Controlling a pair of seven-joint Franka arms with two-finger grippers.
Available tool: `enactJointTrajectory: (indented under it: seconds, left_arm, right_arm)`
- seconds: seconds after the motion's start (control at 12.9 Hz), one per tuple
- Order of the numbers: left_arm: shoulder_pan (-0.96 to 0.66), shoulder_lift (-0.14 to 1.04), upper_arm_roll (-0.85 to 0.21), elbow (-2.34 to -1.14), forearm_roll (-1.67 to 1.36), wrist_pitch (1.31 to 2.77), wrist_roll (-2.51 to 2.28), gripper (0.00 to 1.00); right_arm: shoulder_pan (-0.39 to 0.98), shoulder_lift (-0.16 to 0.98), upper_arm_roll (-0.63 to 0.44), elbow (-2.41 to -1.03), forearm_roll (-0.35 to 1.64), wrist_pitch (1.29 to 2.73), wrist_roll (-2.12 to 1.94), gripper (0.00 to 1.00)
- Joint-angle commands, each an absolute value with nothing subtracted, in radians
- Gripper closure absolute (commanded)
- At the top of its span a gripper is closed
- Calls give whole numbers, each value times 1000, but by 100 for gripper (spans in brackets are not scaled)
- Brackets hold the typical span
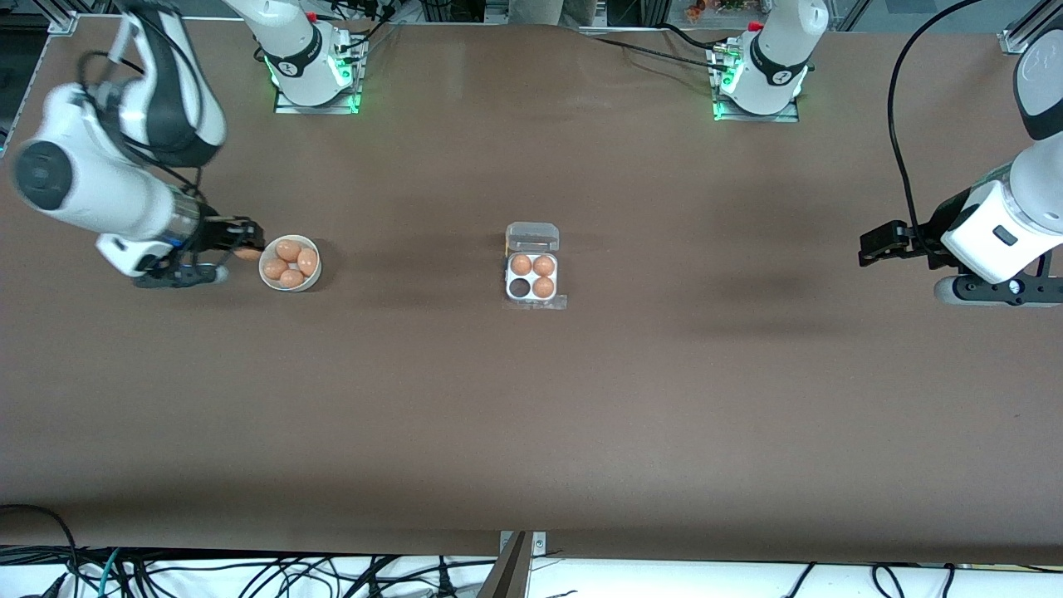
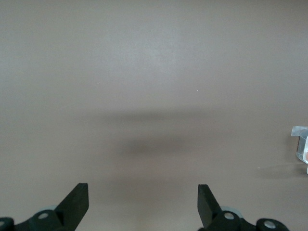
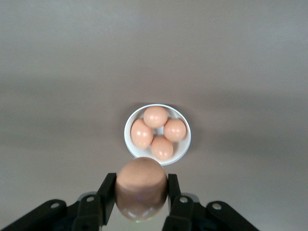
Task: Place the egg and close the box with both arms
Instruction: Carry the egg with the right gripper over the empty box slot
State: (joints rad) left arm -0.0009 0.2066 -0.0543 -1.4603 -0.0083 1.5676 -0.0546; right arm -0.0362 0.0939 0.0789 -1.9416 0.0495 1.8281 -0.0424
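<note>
Right pincer (image 3: 141,199) clamped on egg (image 3: 141,188), hanging over surface (image 1: 531,432) just beside bowl (image 1: 267,281) with four more eggs, at right arm's end

Box (image 1: 531,276) mid-surface, lid open, three cells filled; empty cell (image 1: 520,287) at corner nearer front camera, on right arm's side

Judgement: carry runs from bowl toward centre; right arm nearer

Left pincer (image 2: 143,204) spread apart, empty, waiting over bare surface at left arm's end
</note>
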Motion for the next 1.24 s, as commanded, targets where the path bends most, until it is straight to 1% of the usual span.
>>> enactJointTrajectory:
  seconds: [0.0, 0.15, 0.31, 0.39, 0.54, 0.62, 0.77, 1.16]
  left_arm:
    - [5, 219, -52, -1433, -26, 1559, -35, 0]
    - [5, 219, -52, -1433, -26, 1559, -35, 0]
    - [5, 219, -52, -1433, -26, 1559, -35, 0]
    - [5, 219, -52, -1433, -26, 1559, -35, 0]
    - [5, 219, -52, -1433, -26, 1559, -35, 0]
    - [5, 219, -52, -1433, -28, 1559, -35, 0]
    - [5, 219, -52, -1433, -28, 1559, -37, 0]
    - [5, 219, -52, -1433, -28, 1559, -37, 0]
  right_arm:
    - [-41, 121, 69, -1699, 58, 1604, -43, 100]
    - [-32, 155, 80, -1558, 61, 1518, 10, 100]
    - [38, 231, 89, -1421, 60, 1444, 131, 100]
    - [81, 268, 89, -1369, 61, 1436, 191, 100]
    - [171, 328, 91, -1324, 61, 1453, 312, 100]
    - [208, 360, 92, -1315, 74, 1469, 366, 100]
    - [273, 420, 94, -1310, 139, 1578, 460, 100]
    - [425, 560, 95, -1310, 144, 1819, 624, 100]
